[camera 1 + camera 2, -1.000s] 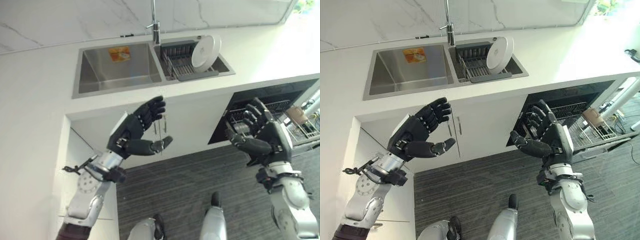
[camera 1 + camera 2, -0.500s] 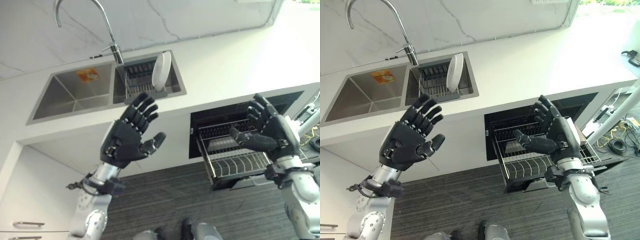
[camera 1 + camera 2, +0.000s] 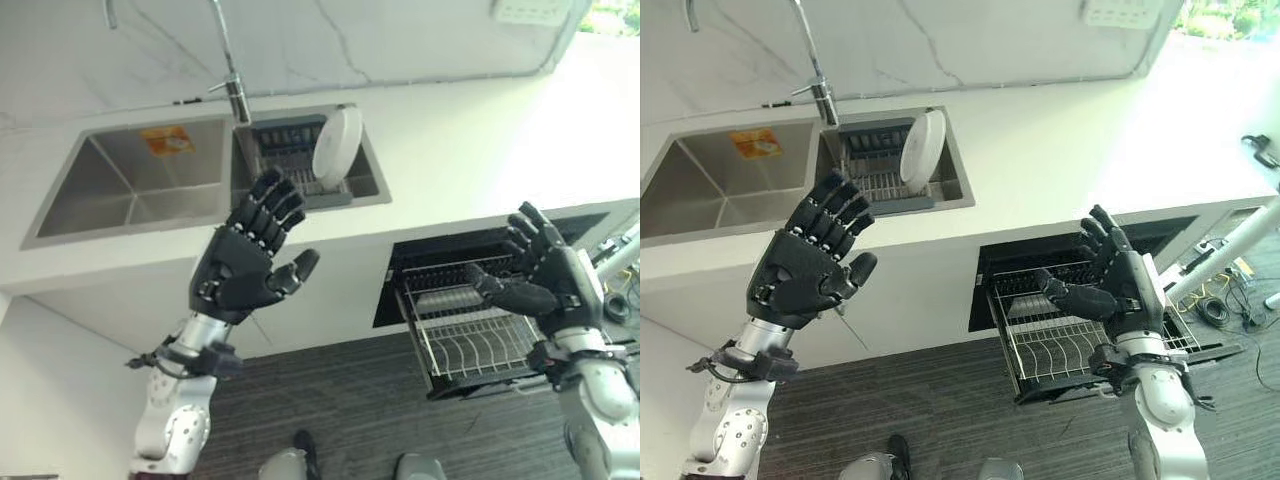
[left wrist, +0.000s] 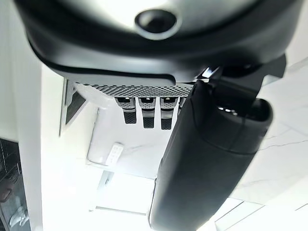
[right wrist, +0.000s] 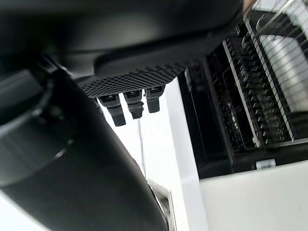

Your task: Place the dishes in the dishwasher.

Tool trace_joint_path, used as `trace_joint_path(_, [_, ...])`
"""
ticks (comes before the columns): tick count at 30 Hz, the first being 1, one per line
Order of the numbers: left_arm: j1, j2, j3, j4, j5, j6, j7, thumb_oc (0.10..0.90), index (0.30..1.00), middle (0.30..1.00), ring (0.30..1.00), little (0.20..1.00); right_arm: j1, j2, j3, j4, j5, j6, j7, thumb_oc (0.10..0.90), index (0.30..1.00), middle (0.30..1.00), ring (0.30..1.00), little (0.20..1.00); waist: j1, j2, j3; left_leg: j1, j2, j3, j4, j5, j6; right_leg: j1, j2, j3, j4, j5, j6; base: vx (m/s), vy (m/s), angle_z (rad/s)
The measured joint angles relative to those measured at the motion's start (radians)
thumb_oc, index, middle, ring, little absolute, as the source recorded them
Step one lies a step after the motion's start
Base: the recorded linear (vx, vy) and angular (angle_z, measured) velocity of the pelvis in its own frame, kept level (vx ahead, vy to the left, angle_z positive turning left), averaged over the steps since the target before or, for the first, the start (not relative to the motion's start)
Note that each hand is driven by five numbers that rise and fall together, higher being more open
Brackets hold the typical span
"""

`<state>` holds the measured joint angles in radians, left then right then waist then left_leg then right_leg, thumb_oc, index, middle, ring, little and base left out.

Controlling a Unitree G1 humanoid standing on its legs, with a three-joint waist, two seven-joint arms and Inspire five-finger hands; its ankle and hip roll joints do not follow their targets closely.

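Note:
A white plate (image 3: pixel 336 145) stands on edge in a dark dish rack (image 3: pixel 290 160) set in the right bowl of the steel sink (image 3: pixel 130 185). The dishwasher (image 3: pixel 470 290) under the white counter is open, its wire rack (image 3: pixel 470 345) pulled out. My left hand (image 3: pixel 245 265) is raised in front of the counter edge below the plate, fingers spread and holding nothing; its fingers (image 4: pixel 144 113) show straight in the left wrist view. My right hand (image 3: pixel 545 285) hovers open above the pulled-out rack, which also shows as wire tines (image 5: pixel 269 82) in the right wrist view.
A tall tap (image 3: pixel 235 85) rises behind the sink against a marbled wall. The white counter (image 3: pixel 480 150) stretches right of the sink. Dark carpet floor (image 3: pixel 330 410) lies below. A white cabinet (image 3: pixel 60 380) stands at the lower left.
The camera has shifted, so the scene sits a little differently. Both hands stay raised and open; the right hand has stayed at about the same height over the rack.

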<state>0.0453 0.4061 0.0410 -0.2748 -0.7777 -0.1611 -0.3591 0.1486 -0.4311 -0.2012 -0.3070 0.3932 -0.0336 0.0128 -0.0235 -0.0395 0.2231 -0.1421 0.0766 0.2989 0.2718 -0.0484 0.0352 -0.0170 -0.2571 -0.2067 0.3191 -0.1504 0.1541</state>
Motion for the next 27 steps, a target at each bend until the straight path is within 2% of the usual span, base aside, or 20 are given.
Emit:
trace_joint_path(5, [0.002,0.011,-0.001,0.001,0.002,0.0,0.005,0.8,0.9,0.9,0.9,0.9,-0.035,0.002,0.013,0.0,-0.038,-0.016,-0.015,0.8,0.9,0.9,0.9,0.9,0.024,0.0,-0.001,-0.045,-0.012,-0.002,0.072,-0.059,0.014,0.007,-0.019,-0.008,-0.029,0.016,0.005,0.11,0.103,0.02])
trace_joint_path(9, [0.001,0.014,-0.004,0.0,0.009,0.0,0.005,0.8,0.9,0.9,0.9,0.9,-0.035,0.004,0.013,0.0,-0.04,-0.021,-0.05,0.8,0.9,0.9,0.9,0.9,0.028,0.003,-0.004,-0.077,-0.018,-0.011,0.115,-0.073,0.032,0.015,-0.02,-0.021,-0.058,0.029,-0.003,0.09,0.124,0.08])
trace_joint_path(10, [0.001,0.015,-0.006,0.0,0.009,-0.001,0.005,0.8,0.9,0.9,0.9,0.9,-0.034,0.005,0.013,0.0,-0.04,-0.022,-0.057,0.8,0.9,0.9,0.9,0.9,0.027,0.005,-0.007,-0.082,-0.018,-0.014,0.119,-0.08,0.043,0.021,-0.019,-0.027,-0.072,0.043,0.005,0.13,0.215,0.12])
trace_joint_path(11, [0.0,0.019,-0.012,0.0,0.009,0.0,-0.001,0.8,0.9,0.9,0.9,0.9,-0.031,0.008,0.013,0.0,-0.041,-0.025,-0.076,0.8,0.9,0.9,0.9,0.9,0.029,0.015,-0.011,-0.094,-0.043,-0.052,0.13,-0.094,0.062,0.039,-0.014,-0.027,-0.102,0.091,0.025,0.15,0.206,-0.07])
trace_joint_path(12, [0.005,0.013,-0.01,-0.001,0.009,0.0,-0.001,0.8,0.9,0.9,0.9,0.9,-0.035,0.014,0.029,0.0,-0.038,-0.025,-0.081,0.8,0.9,0.9,0.9,0.9,0.027,0.038,-0.016,-0.101,-0.029,-0.061,0.129,-0.097,0.071,-0.048,-0.015,0.0,0.03,0.127,0.024,0.18,0.148,-0.2])
trace_joint_path(13, [0.006,0.006,-0.009,-0.001,0.009,-0.001,0.0,0.8,0.9,0.9,0.9,0.9,-0.035,0.014,0.042,0.0,-0.037,-0.025,-0.084,0.8,0.9,0.9,0.9,0.9,0.026,0.043,-0.015,-0.098,-0.028,-0.06,0.122,-0.098,0.072,-0.107,-0.018,0.016,0.128,0.14,0.02,0.16,0.037,-0.22])
trace_joint_path(14, [0.006,0.004,-0.01,0.0,0.009,0.0,0.0,0.8,0.9,0.9,0.9,0.9,-0.031,0.017,0.057,0.0,-0.036,-0.025,-0.082,0.8,0.9,0.9,0.9,0.9,0.021,0.043,-0.015,-0.091,-0.028,-0.064,0.112,-0.097,0.07,-0.161,-0.003,0.043,0.212,0.107,0.021,0.14,-0.042,-0.04])
trace_joint_path(15, [0.007,0.007,-0.011,0.0,0.01,0.002,0.0,0.8,0.9,0.9,0.9,0.9,-0.023,0.02,0.073,0.0,-0.036,-0.025,-0.074,0.8,0.9,0.9,0.9,0.9,0.012,0.043,-0.015,-0.079,-0.029,-0.073,0.087,-0.093,0.065,-0.183,0.044,0.059,0.222,0.052,0.011,0.14,-0.093,0.16])
trace_joint_path(16, [0.006,0.011,-0.01,-0.001,0.01,0.002,0.0,0.8,0.9,0.9,0.9,0.9,-0.015,0.02,0.074,-0.001,-0.036,-0.025,-0.067,0.8,0.9,0.9,0.9,0.9,-0.003,0.046,-0.013,-0.063,-0.036,-0.086,0.047,-0.083,0.048,-0.191,0.086,0.048,0.184,0.024,-0.013,0.16,-0.127,0.21])
trace_joint_path(17, [0.006,0.011,-0.01,-0.001,0.01,0.002,0.001,0.8,0.9,0.9,0.9,0.9,-0.013,0.02,0.074,-0.001,-0.035,-0.025,-0.067,0.8,0.9,0.9,0.9,0.9,-0.004,0.046,-0.013,-0.059,-0.038,-0.086,0.038,-0.081,0.045,-0.193,0.093,0.045,0.176,0.024,-0.016,0.14,-0.108,0.45])
trace_joint_path(18, [0.003,0.011,-0.005,-0.001,0.007,0.001,-0.001,0.8,0.9,0.9,0.9,0.9,0.013,0.019,0.06,-0.001,-0.024,-0.029,-0.064,0.8,0.9,0.9,0.9,0.9,-0.033,0.031,-0.014,-0.039,-0.086,-0.095,0.01,-0.096,0.043,-0.207,0.127,0.026,0.061,0.02,-0.011,0.18,-0.14,0.62])
trace_joint_path(19, [-0.007,0.009,0.003,0.0,0.007,0.001,-0.001,0.8,0.9,0.9,0.9,0.9,0.02,-0.001,0.047,-0.008,-0.012,-0.038,-0.063,0.8,0.9,0.9,0.9,0.9,-0.059,0.031,-0.013,-0.063,-0.087,-0.112,0.149,-0.141,0.068,-0.215,0.127,0.057,0.044,0.009,0.013,0.22,-0.171,0.73])
trace_joint_path(20, [-0.017,-0.018,0.006,0.015,0.006,0.002,-0.004,0.8,0.9,0.9,0.9,0.9,0.048,-0.023,0.025,-0.003,0.005,-0.047,-0.064,0.8,0.9,0.9,0.9,0.9,-0.072,0.036,-0.002,-0.051,-0.105,-0.126,0.192,-0.167,0.092,-0.249,0.122,0.108,0.149,0.059,-0.006,0.3,-0.23,0.49])
trace_joint_path(21, [-0.008,-0.042,0.004,0.017,0.002,0.001,-0.002,0.8,0.9,0.9,0.9,0.9,0.074,-0.024,0.008,-0.003,0.013,-0.047,-0.064,0.8,0.9,0.9,0.9,0.9,-0.084,0.051,0.009,-0.056,-0.11,-0.138,0.184,-0.17,0.097,-0.308,0.138,0.148,0.206,0.047,0.002,0.27,-0.21,0.52])
trace_joint_path(22, [-0.012,-0.038,-0.005,0.017,0.002,0.002,-0.003,0.8,0.9,0.9,0.9,0.9,0.092,-0.02,-0.006,-0.002,0.013,-0.048,-0.063,0.8,0.9,0.9,0.9,0.9,-0.112,0.075,0.026,-0.064,-0.116,-0.171,0.17,-0.17,0.098,-0.339,0.159,0.181,0.177,0.051,0.008,0.24,-0.214,0.65])
trace_joint_path(23, [-0.01,-0.034,-0.016,0.016,0.003,0.007,-0.004,0.8,0.9,0.9,0.9,0.9,0.107,0.002,-0.011,0.002,0.013,-0.045,-0.065,0.8,0.9,0.9,0.9,0.9,-0.131,0.075,0.037,-0.06,-0.12,-0.183,0.144,-0.166,0.096,-0.344,0.177,0.204,0.124,0.054,0.014,0.19,-0.201,0.75])
trace_joint_path(26, [0.025,-0.032,-0.047,-0.001,0.005,0.012,-0.006,0.8,0.9,0.9,0.9,0.9,0.126,0.026,-0.01,-0.001,0.012,-0.042,-0.065,0.8,0.9,0.9,0.9,0.9,-0.133,0.04,0.036,-0.011,-0.123,-0.176,0.119,-0.144,0.078,-0.262,0.184,0.19,0.109,0.029,-0.033,0.24,-0.252,0.32])
trace_joint_path(27, [0.027,-0.03,-0.048,-0.01,0.003,0.012,-0.01,0.8,0.9,0.9,0.9,0.9,0.111,0.021,-0.009,-0.002,0.012,-0.041,-0.07,0.8,0.9,0.9,0.9,0.9,-0.123,0.036,0.036,0.001,-0.125,-0.172,0.115,-0.143,0.071,-0.257,0.188,0.188,0.116,0.03,-0.066,0.21,-0.207,0.09])
